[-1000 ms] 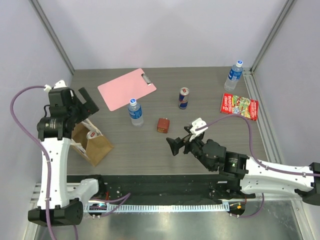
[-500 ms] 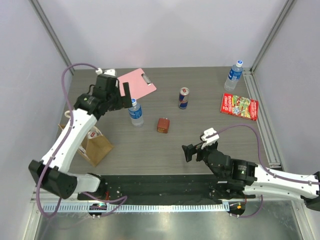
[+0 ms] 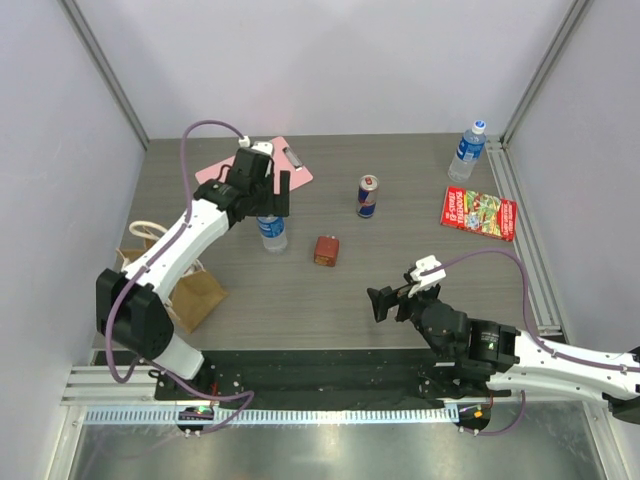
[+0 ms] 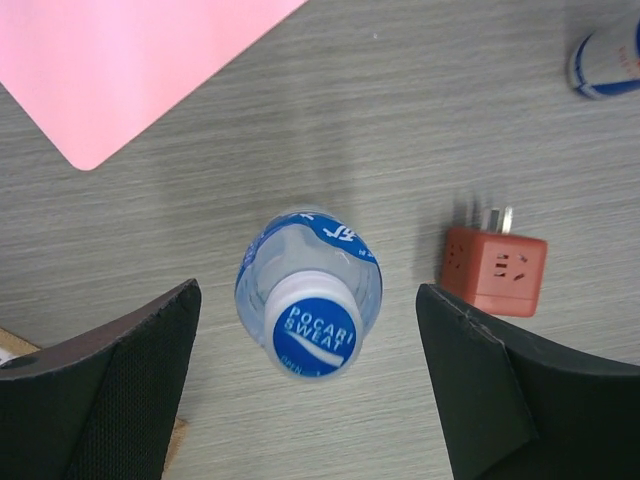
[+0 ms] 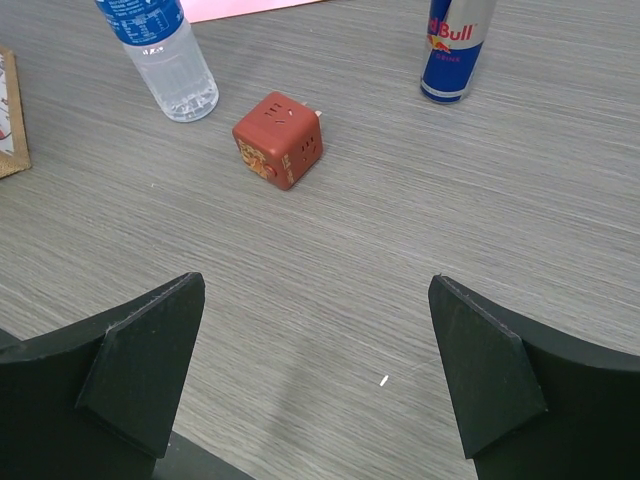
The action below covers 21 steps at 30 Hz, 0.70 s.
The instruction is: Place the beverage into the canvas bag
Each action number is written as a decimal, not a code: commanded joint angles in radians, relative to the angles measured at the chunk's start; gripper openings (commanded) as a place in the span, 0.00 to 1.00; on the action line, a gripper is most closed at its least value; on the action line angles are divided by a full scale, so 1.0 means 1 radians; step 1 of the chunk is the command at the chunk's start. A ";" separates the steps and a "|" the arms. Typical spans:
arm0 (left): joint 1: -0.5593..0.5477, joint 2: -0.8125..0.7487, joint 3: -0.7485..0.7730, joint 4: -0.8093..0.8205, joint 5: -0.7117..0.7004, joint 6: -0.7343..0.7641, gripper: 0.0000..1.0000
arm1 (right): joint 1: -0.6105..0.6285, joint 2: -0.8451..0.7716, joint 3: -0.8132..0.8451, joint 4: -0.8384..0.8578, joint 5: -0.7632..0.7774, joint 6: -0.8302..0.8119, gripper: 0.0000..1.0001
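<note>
A clear Pocari Sweat bottle [image 3: 271, 232] with a blue cap stands upright left of the table's middle. My left gripper [image 3: 268, 195] is open and hovers right above it. In the left wrist view the cap [image 4: 312, 335] sits between the two spread fingers of my left gripper [image 4: 308, 330], which do not touch it. The tan canvas bag [image 3: 190, 287] with cream handles stands at the near left, apart from the gripper. My right gripper [image 3: 385, 300] is open and empty over bare table at the near right, also shown in its wrist view [image 5: 316, 300].
A Red Bull can [image 3: 368, 196] and a reddish-brown plug cube [image 3: 325, 250] stand right of the bottle. A pink clipboard [image 3: 250, 175] lies behind it. A second water bottle [image 3: 467, 150] and a red snack packet [image 3: 478, 212] are at the far right.
My left arm has swung from above the bag to the right and farther out, ending over the Pocari bottle. My right arm has drawn back a little toward the near edge.
</note>
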 commanded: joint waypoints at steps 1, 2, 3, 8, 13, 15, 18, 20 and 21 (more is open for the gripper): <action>-0.013 0.030 -0.018 0.046 0.014 0.041 0.86 | -0.002 -0.010 0.000 0.025 0.044 0.022 1.00; -0.017 0.035 -0.017 0.039 0.002 0.036 0.85 | -0.002 -0.012 0.000 0.025 0.047 0.022 1.00; -0.019 0.038 -0.015 0.036 -0.015 0.028 0.83 | -0.002 -0.012 0.000 0.025 0.050 0.022 1.00; -0.023 0.050 -0.018 0.029 -0.009 0.010 0.76 | -0.002 -0.012 0.000 0.025 0.052 0.022 1.00; -0.036 0.059 -0.024 0.023 -0.021 0.007 0.60 | -0.002 -0.010 0.000 0.026 0.058 0.022 1.00; -0.036 0.059 -0.027 0.019 -0.035 -0.002 0.54 | -0.002 -0.012 -0.002 0.026 0.058 0.022 1.00; -0.034 0.065 -0.023 0.006 -0.069 -0.019 0.47 | -0.002 -0.016 -0.003 0.026 0.066 0.022 1.00; -0.036 0.073 -0.015 -0.017 -0.075 -0.024 0.46 | -0.002 -0.016 -0.003 0.026 0.066 0.022 1.00; -0.036 0.079 -0.012 -0.020 -0.074 -0.021 0.45 | -0.002 -0.016 -0.003 0.029 0.066 0.022 1.00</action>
